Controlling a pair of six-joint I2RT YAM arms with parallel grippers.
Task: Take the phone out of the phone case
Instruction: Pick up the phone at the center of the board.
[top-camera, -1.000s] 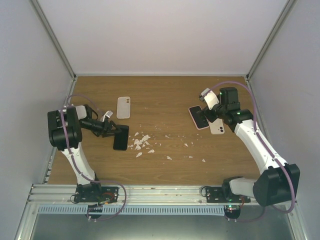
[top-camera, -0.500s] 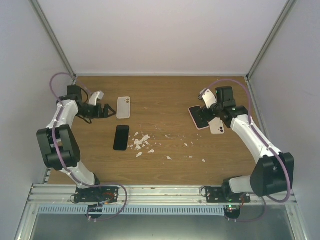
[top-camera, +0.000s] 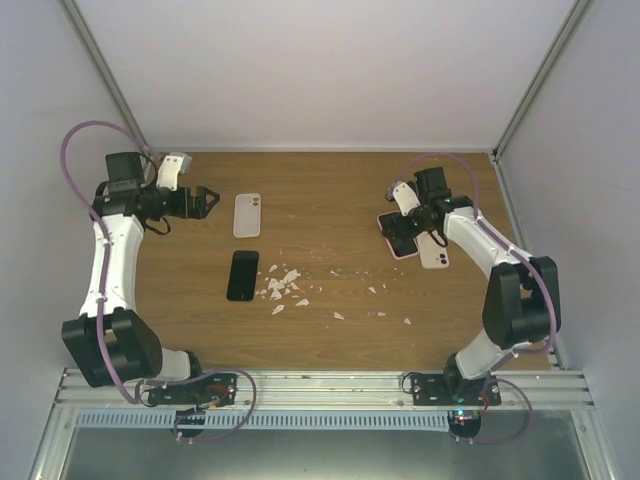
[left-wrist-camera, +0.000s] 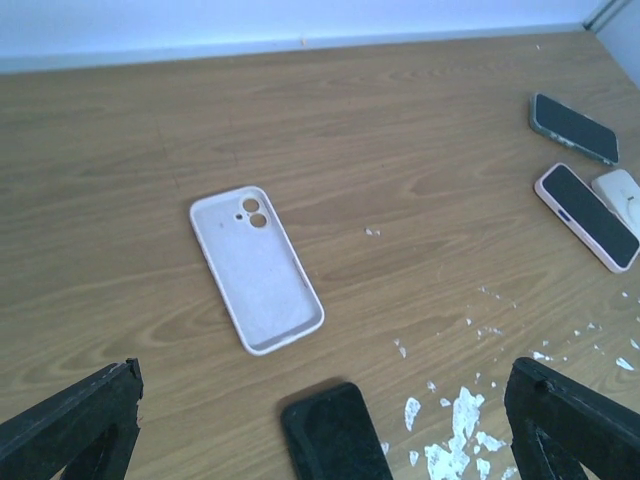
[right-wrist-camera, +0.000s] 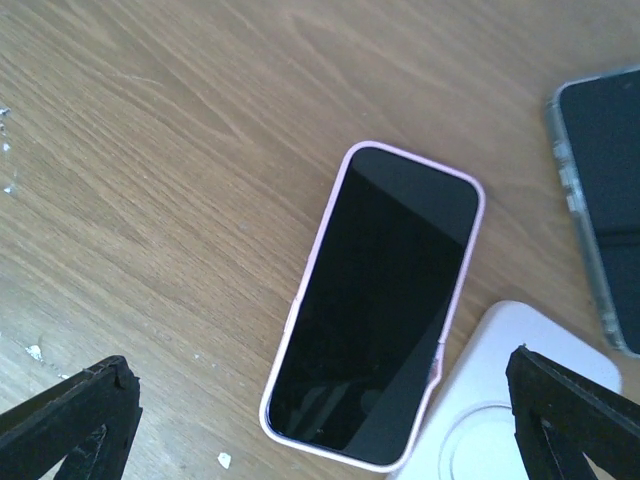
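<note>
A black phone (top-camera: 242, 275) lies bare on the wooden table, its top end at the bottom of the left wrist view (left-wrist-camera: 335, 435). Just behind it lies an empty white phone case (top-camera: 247, 215) (left-wrist-camera: 257, 270), inside up. My left gripper (top-camera: 205, 200) (left-wrist-camera: 322, 378) hovers open to the left of the case, holding nothing. A second phone in a pink case (top-camera: 397, 247) (right-wrist-camera: 385, 300) lies screen up at the right. My right gripper (top-camera: 408, 228) (right-wrist-camera: 318, 370) hangs open directly over it, apart from it.
A white case with a ring (top-camera: 436, 255) (right-wrist-camera: 500, 400) lies against the pink one. A dark phone in a grey case (right-wrist-camera: 605, 220) (left-wrist-camera: 573, 127) lies behind them. White scraps (top-camera: 282, 285) litter the table's middle. Enclosure walls stand close on both sides.
My left gripper has let go of the black phone, opened wide and swung back and left past the white case. The right gripper has come down over the pink-cased phone.
</note>
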